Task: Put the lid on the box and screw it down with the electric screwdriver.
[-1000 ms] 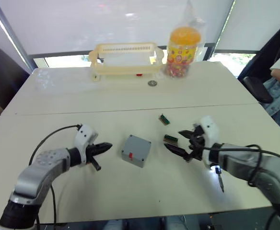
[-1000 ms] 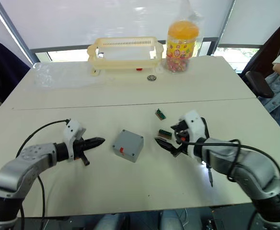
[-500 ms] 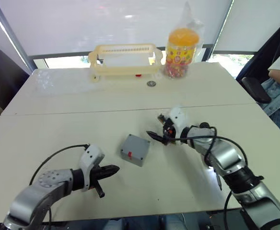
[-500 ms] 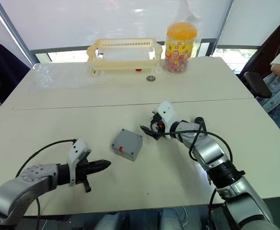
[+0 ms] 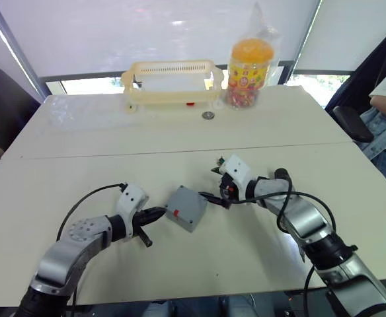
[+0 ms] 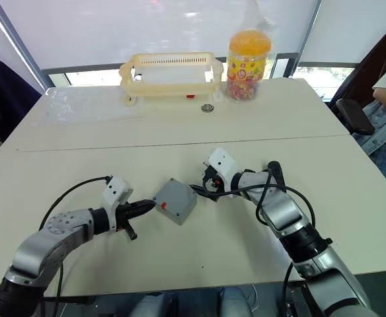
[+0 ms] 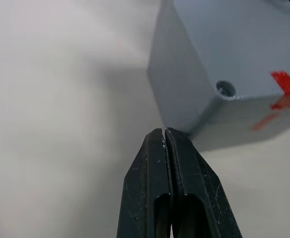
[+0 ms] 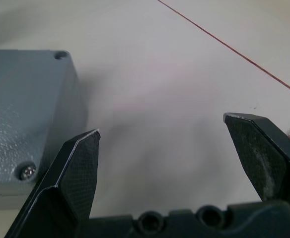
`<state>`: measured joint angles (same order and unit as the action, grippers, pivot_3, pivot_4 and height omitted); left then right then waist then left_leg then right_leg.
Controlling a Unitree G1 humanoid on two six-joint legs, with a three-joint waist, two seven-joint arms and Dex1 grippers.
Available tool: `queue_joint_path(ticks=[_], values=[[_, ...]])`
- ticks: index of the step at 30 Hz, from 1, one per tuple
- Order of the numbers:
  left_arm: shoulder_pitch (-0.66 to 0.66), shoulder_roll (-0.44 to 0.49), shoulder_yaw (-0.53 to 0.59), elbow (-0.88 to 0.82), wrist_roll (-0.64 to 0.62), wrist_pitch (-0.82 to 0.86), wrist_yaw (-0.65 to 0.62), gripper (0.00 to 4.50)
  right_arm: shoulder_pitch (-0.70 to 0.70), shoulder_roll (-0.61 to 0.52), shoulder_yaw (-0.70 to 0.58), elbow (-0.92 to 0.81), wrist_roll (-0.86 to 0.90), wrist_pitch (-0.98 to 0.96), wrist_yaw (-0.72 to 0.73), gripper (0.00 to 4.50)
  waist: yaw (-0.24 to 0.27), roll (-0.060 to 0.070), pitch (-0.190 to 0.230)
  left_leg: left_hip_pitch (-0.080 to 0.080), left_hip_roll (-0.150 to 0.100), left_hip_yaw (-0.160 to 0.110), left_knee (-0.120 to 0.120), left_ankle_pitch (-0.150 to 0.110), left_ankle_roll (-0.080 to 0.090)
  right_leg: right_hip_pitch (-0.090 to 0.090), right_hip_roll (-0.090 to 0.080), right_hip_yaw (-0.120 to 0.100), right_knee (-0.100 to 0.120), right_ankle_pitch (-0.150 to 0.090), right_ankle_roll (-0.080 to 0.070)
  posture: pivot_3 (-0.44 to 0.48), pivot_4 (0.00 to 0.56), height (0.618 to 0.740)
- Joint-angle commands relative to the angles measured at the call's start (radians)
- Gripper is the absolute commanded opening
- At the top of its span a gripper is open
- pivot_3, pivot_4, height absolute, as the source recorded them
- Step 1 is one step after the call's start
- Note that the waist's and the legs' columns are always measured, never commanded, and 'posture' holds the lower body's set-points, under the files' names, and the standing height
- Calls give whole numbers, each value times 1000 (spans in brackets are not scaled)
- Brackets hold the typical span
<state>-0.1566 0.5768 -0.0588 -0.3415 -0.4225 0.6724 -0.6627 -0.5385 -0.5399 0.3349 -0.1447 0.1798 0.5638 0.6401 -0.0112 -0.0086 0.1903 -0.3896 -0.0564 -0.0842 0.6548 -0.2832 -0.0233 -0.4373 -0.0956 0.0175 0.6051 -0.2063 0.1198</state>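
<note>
The left gripper [image 7: 165,133], fingers pressed together, points its tip at the near corner of the grey box [image 5: 185,207] lying mid-table, while the right gripper [image 8: 162,144], fingers spread wide and empty, sits just beside the box's opposite side.

White table [image 5: 180,132] before bright blinds [image 5: 114,26], dark chair [image 5: 351,122] alongside
</note>
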Motion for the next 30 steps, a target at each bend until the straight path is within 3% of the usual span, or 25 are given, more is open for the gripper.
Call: queue_joint_path(ticks=[1, 11, 18, 25, 30], values=[[-31, -4, -11, 10, 12, -35, -25, 0, 39, -10, -38, -132, 10, 58, 0, 4353, 0, 0, 0, 0, 0, 0, 0, 0, 0, 0, 0, 0, 1, 0, 0, 0, 150, 740], [-86, 16, -17, 108, 70, -100, -60, 0, 145, -11, -78, -273, -8, 168, -42, 4353, 0, 0, 0, 0, 0, 0, 1, 1, -2, -3, 0, 1, 8, 0, 0, 0, 150, 740], [47, 106, 36, -35, -39, 0, -152, 0, 121, -19, -81, -207, -65, 94, -51, 4353, -4, 0, 0, 0, 0, 1, 2, 1, -2, -4, 0, 1, 9, 0, 0, 0, 150, 740], [37, 40, 10, -69, -57, 47, -92, 0, 122, -2, -54, -170, -87, 52, -32, 4353, 1, 0, 0, 0, 0, -1, 6, 1, -1, 0, 0, 0, 9, 0, 0, 0, 150, 740], [8, 17, -22, -13, 4, 0, -66, 0, 140, -3, -41, -187, -96, 47, -20, 4353, 0, -1, 0, 0, 0, 0, 7, 1, -1, -1, 0, 0, 10, 0, 0, 0, 150, 740]])
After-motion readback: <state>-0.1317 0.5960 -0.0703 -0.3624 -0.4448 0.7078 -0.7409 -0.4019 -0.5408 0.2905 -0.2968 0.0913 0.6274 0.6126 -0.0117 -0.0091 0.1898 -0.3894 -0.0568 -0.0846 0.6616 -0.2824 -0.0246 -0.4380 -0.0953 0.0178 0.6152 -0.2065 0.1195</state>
